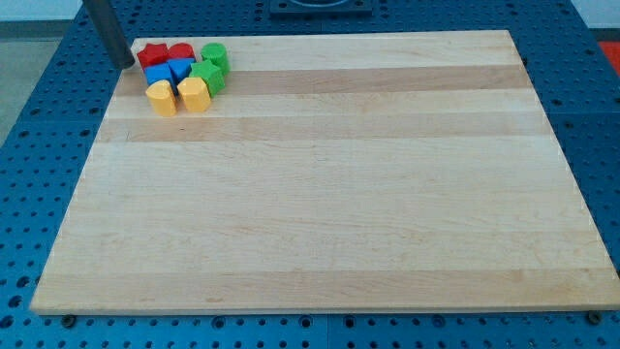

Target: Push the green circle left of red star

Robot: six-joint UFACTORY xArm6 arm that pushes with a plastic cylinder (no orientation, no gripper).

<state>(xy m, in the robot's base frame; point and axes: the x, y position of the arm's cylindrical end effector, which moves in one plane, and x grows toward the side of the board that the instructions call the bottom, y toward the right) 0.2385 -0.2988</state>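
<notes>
Meanwhile, my tip [126, 64] stands just off the board's [329, 174] top-left corner, beside the red star [152, 53]; as a bare rod it has no jaws to spread or close. Across the tight cluster at its right end sits the green circle [215, 54], seemingly requiring a detour around its neighbours.

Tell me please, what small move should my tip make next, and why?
Probably carry my tip around the view's top of the cluster to the right side of the green circle. The tip sits left of the red star, while the circle lies at the cluster's right end, so a leftward push must start there.
</notes>
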